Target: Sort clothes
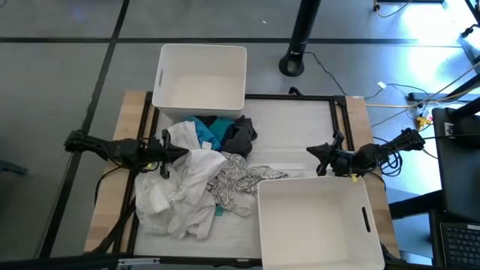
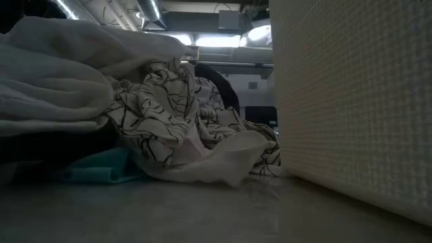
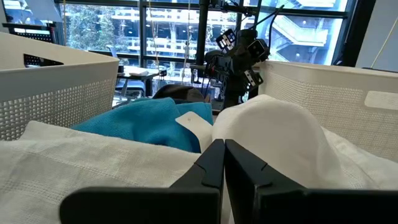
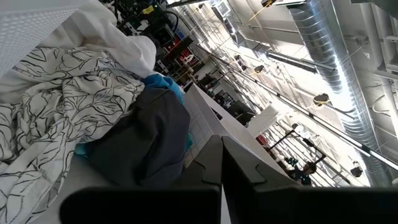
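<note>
Right, table: I see a pale wooden worktable (image 1: 112,195) with a black frame, everything on it.
Near bin: white rectangular plastic bin (image 1: 315,221) at the near right, nothing in it that I can see.
Far bin: second white plastic bin (image 1: 201,75) at the far edge, also showing no contents.
Pile: the clothes sit in one heap left of centre, between the two bins.
White garment: big crumpled white cloth (image 1: 176,196) on the near left of the heap.
Patterned garment: grey-white leaf-print fabric (image 1: 238,184) touching the near bin's corner.
Teal garment: teal-blue cloth (image 1: 210,131) at the far side.
Dark garment: dark grey cloth (image 1: 240,136) just beside the teal.
Left gripper (image 1: 180,152): fingers pressed together, resting at the white cloth's edge, nothing clamped.
Right gripper (image 1: 315,152): fingers together, holding nothing, well apart from the pile.
Risk: I judge the garments overlap, so one pinch may drag several and missort them.
</note>
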`<state>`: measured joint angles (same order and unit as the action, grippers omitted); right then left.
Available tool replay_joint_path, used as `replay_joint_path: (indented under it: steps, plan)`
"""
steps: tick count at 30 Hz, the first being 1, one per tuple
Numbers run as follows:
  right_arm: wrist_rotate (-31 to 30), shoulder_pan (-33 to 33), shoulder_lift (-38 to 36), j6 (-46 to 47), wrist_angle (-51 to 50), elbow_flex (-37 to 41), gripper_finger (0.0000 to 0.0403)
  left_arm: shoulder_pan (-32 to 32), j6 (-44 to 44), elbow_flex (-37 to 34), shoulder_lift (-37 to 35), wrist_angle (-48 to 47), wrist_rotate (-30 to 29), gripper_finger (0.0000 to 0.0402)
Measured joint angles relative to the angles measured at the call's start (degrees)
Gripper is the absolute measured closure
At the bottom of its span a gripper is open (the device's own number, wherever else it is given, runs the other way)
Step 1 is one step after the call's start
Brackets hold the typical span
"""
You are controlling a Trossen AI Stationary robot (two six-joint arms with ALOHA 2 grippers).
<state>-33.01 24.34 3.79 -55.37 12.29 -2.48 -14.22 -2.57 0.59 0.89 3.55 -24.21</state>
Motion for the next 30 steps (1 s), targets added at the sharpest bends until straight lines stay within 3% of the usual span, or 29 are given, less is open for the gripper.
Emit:
replay_joint_path:
  steps: [6,12,19,23,30]
  plan:
    - [0.93,0.00,0.02,1.50,0.27,0.04,0.0397,0.04,4.07,0.00,0.01,0.15,-1.91,0.0398]
    - [-0.06,0.02,0.04,3.88,5.68,0.11,0.0397,0.02,-1.07,0.01,-0.01,0.21,-2.02,0.0398]
    - [-7.98,0.02,0.21,1.03,10.72,-4.07,0.0397,0.02,-1.06,0.01,-0.01,4.77,-2.07,0.0398]
    - [-12.10,0.02,2.34,-0.61,10.47,-8.85,0.0397,0.07,5.41,0.01,-0.01,8.50,-2.07,0.0398]
    - [-20.48,0.00,13.89,-5.12,10.25,-18.48,0.0397,0.23,13.10,0.01,-0.01,12.81,-5.24,0.0398]
